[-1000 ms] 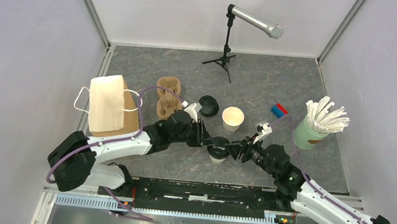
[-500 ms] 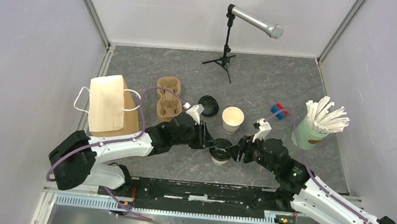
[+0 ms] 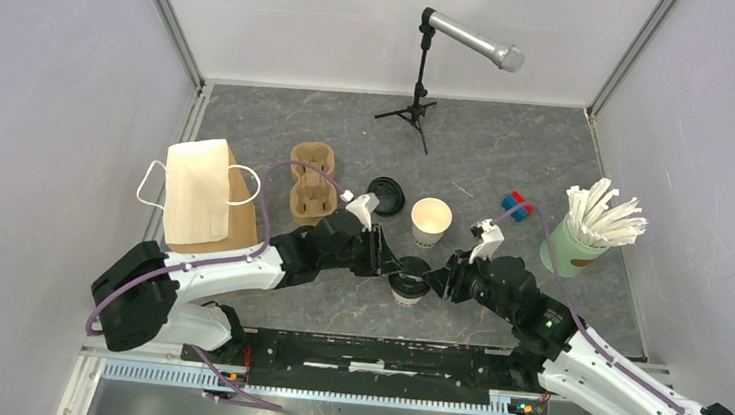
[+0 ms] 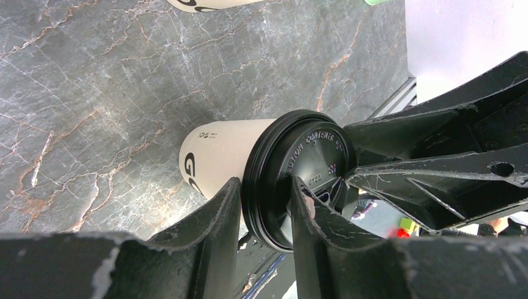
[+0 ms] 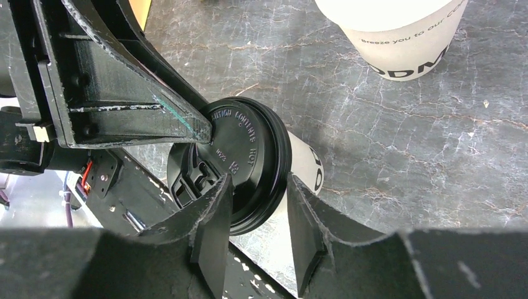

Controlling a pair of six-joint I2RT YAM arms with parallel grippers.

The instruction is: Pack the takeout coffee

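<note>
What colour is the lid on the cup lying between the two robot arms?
The lid is black, with raised lettering; the right wrist view shows it best.

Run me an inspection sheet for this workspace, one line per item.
Surface: grey marbled tabletop, no spill seen.
Job's things: lidded cup standing between the arms; open cup and loose lid behind it.
Clutter: carrier, bag, straw cup, red-blue block, microphone.
End effectors: left end effector shut on the lidded cup's rim; right end effector straddles the same rim, grip unclear.
Cables: purple left cable arcs over the carrier; right cable runs along its arm.
Surroundings: white walls; metal corner rails; black beam along the front edge.
</note>
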